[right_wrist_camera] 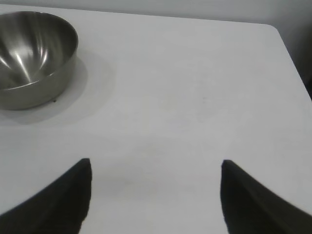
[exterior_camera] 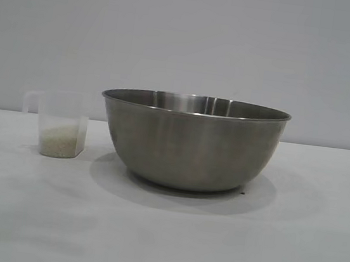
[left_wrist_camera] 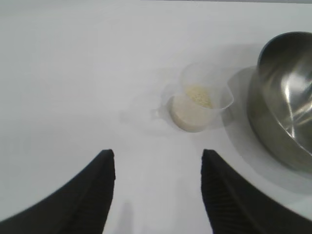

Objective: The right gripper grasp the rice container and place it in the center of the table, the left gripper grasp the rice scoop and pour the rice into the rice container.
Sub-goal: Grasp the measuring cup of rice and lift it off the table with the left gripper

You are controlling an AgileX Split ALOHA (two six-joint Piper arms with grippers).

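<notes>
**Bowl and Scoop on Tabletop, Both End Effectors Open and Empty**

Exterior view: A large steel bowl (exterior_camera: 191,142) stands upright on the white tabletop (exterior_camera: 162,232), near the middle of the view. A small clear plastic scoop (exterior_camera: 58,123) stands upright to the bowl's left, just beside it and not touching. Its loop handle sits at the rim on the side away from the bowl. A low layer of off-white rice (exterior_camera: 61,140) fills the bottom of the scoop. Neither arm shows here. No brand, label or writing can be read on either vessel.

Left wrist view: The left end effector (left_wrist_camera: 158,187) hangs above the tabletop with its two black fingers (left_wrist_camera: 92,195) spread apart and nothing between them. The scoop (left_wrist_camera: 200,105) stands beyond the fingertips, apart from them, with the rice (left_wrist_camera: 200,96) visible through its open top. The bowl (left_wrist_camera: 285,97) stands just beside the scoop, cut off by the frame edge. No markings can be made out on the scoop wall.

Right wrist view: The right end effector (right_wrist_camera: 156,195) is held over bare tabletop (right_wrist_camera: 195,87), its fingers (right_wrist_camera: 63,200) wide apart and empty. The bowl (right_wrist_camera: 34,58) stands well apart from it, toward one far corner of the view, its inside empty and shiny. No lettering is legible.
</notes>
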